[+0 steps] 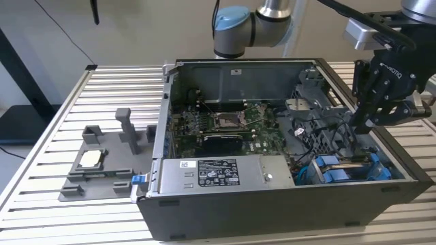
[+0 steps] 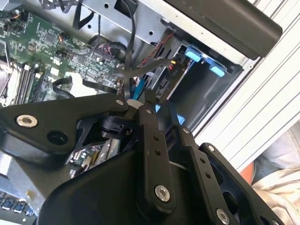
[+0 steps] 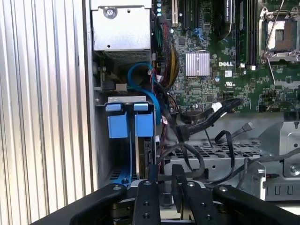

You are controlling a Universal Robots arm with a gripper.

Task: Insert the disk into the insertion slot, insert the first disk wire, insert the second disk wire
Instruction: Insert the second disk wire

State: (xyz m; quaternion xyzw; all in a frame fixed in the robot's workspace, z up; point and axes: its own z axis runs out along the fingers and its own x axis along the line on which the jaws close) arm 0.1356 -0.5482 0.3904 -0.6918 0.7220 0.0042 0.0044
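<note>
One black metal gripper (image 1: 363,122) (image 3: 165,176) hangs from one grey robot arm with a blue-capped joint (image 1: 232,23). It sits high toward the exterior view's right, over the right-hand end of one open black computer case (image 1: 272,214). It is slightly open, but whether it is grasping something cannot be told, because its own dark linkage covers its tip in both wrist views. A small dark piece with a pale edge (image 3: 168,209) sits amid that linkage in the first wrist view. What it is cannot be made out.

Just below the gripper in the exterior view, in the lower right of the frame, lies the insertion slot (image 1: 344,168), one boxy dark grey drive cage inside the case. The first wrist view shows two blue plastic tabs (image 3: 117,125) side by side on it. Its inside is in shadow, so what it holds is hard to see. One blue cable (image 3: 145,79) curves beside the cage. The black cables (image 3: 192,124) next to it are tangled and cannot be counted.

Further toward the exterior view's left, the case holds one green motherboard (image 1: 228,127) and one silver labelled power-supply box (image 1: 218,173). Outside the case, at the frame's left, one grey plastic fixture (image 1: 102,176) carries one square silver chip (image 1: 92,159). All of this rests on one slatted aluminium table (image 1: 41,204).

In the second wrist view, pale cloth with an orange patch (image 2: 276,164) is cut off at the frame's edge.
</note>
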